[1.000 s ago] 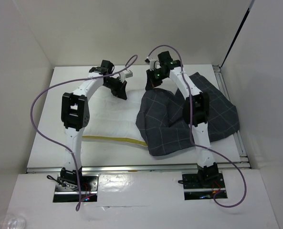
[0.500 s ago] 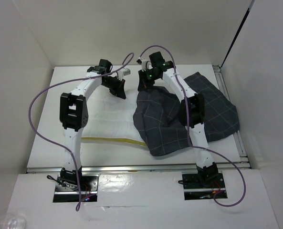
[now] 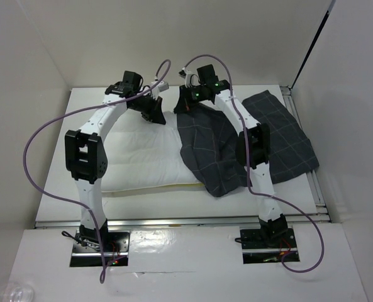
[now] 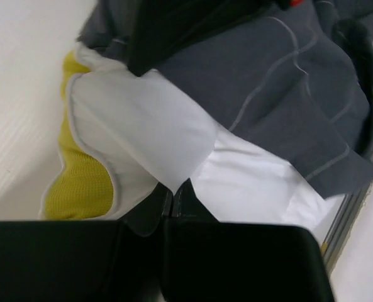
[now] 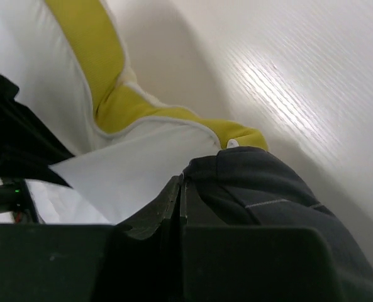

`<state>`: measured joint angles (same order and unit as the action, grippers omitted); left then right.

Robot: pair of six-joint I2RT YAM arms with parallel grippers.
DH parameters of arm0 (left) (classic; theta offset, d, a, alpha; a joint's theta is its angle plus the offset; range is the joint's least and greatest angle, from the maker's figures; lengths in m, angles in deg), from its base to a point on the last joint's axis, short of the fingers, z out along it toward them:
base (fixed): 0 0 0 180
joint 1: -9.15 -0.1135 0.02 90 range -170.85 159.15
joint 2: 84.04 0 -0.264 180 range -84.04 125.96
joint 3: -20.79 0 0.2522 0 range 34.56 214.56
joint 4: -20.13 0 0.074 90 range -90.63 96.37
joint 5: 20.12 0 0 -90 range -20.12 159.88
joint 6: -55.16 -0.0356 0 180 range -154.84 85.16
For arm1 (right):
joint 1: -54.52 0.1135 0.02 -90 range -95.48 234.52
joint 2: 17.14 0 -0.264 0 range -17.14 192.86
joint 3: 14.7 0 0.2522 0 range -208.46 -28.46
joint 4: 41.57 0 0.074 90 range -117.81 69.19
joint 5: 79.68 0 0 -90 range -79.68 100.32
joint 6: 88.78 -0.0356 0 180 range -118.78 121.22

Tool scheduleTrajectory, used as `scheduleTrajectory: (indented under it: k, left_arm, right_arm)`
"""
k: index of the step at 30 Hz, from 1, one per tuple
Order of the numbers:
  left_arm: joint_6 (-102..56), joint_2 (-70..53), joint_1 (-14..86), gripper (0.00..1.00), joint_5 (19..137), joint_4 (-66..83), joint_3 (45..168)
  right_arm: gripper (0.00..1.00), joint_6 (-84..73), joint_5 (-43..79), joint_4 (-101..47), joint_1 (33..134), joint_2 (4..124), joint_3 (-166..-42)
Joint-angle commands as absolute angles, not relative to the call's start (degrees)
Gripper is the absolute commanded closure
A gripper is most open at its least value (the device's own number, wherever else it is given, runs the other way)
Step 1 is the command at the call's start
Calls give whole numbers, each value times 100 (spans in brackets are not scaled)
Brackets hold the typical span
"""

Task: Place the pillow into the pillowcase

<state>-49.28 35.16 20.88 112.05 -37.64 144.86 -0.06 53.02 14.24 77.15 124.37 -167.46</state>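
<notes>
The white pillow (image 3: 136,154) lies across the left and middle of the table, its yellow band (image 3: 173,187) along the near edge. The dark grey checked pillowcase (image 3: 214,151) is draped over the pillow's right end and spreads to the right. My left gripper (image 3: 155,113) is at the pillow's far edge, shut on a white fold of the pillow (image 4: 148,132) next to its yellow band (image 4: 79,182). My right gripper (image 3: 185,108) is just right of it, shut on the pillowcase's edge (image 5: 249,182). The pillowcase (image 4: 268,82) overlaps the pillow's corner (image 5: 79,119).
The white table (image 3: 54,157) is boxed in by white walls on the left, back and right. A metal rail (image 3: 316,182) runs along its right edge and shows in the left wrist view (image 4: 362,176). Purple cables loop over both arms.
The right gripper has moved left along the far edge; the left gripper has mainly risen. The pillowcase has been dragged left and stretched further over the pillow's right end. The left arm's elbow has swung left.
</notes>
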Motion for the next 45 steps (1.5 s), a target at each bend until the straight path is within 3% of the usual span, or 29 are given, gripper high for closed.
scheduleTrajectory:
  k: [1, 11, 14, 23, 24, 25, 29, 33, 38, 42, 45]
  left_arm:
    - [-4618, 2715, 2602, 100, 12385, -2967, 14311]
    - [-4689, 2670, 2743, 100, 12068, -2607, 13826]
    - [-4689, 2670, 2743, 100, 12015, -2607, 13879]
    - [-4584, 2565, 2743, 100, 11594, -2325, 13669]
    - [-4583, 2565, 2743, 100, 11541, -2325, 13668]
    - [-4583, 2513, 2743, 100, 11462, -2325, 13616]
    - [-4495, 2223, 2690, 100, 10961, -1808, 12984]
    - [-4276, 2117, 2410, 100, 10364, -1306, 12430]
    - [-3837, 2459, 1997, 100, 9432, -1104, 12692]
    - [-3748, 3056, 1820, 74, 8572, -1121, 13368]
    - [-4038, 3557, 1820, 14, 8157, -1734, 14202]
  right_arm:
    - [96, -650, 6400, 569, 8141, 12041, -17057]
    - [90, -705, 6790, 224, 8247, 11470, -16487]
    - [100, -449, 6632, 445, 8177, 11417, -16372]
    - [99, 42, 6657, 1427, 8307, 11392, -16419]
    - [93, 165, 6353, 1534, 8308, 11321, -16303]
    - [71, 366, 6176, 1596, 8360, 11251, -16172]
    - [36, 448, 5244, 1430, 8099, 10890, -15635]
    - [30, 289, 4943, 930, 7545, 10566, -15503]
    - [24, 289, 4943, 744, 7078, 10214, -15388]
    - [24, 517, 5014, 682, 6867, 9976, -15274]
    - [24, 841, 5093, 980, 6805, 9836, -15151]
